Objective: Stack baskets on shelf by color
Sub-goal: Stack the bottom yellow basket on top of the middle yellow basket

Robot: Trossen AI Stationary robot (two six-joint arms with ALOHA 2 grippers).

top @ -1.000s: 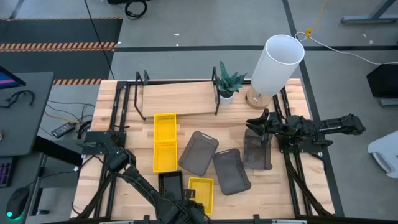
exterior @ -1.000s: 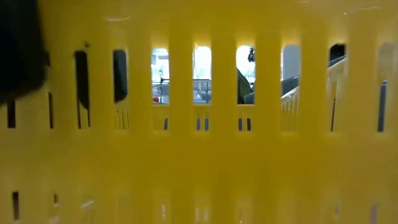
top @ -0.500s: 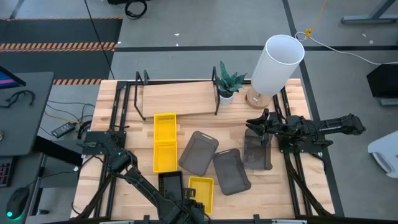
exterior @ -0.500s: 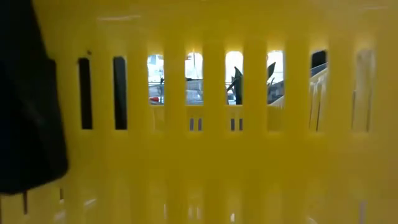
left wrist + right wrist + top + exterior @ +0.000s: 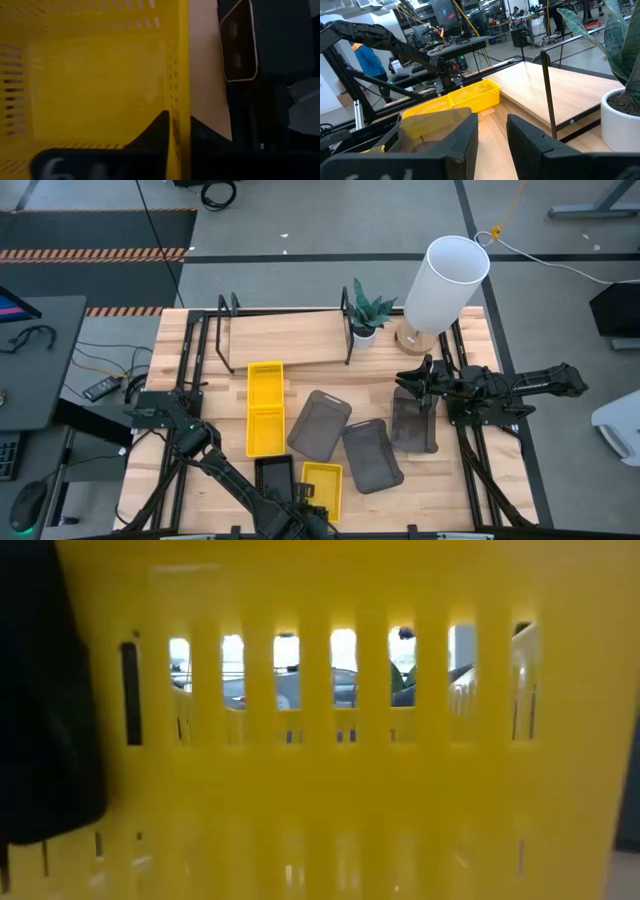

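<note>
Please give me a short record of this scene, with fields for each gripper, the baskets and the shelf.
left gripper: closed on a wall of the front yellow basket
right gripper: open, over the rightmost grey basket
others: two yellow baskets, two grey baskets, one black basket, all on the table
shelf: no basket on it

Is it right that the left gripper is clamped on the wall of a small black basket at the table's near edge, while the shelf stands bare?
Not quite: the basket is yellow. The left wrist view shows the left gripper straddling the wall of a yellow basket, a finger on each side. The high view shows the shelf with no basket on it.
</note>
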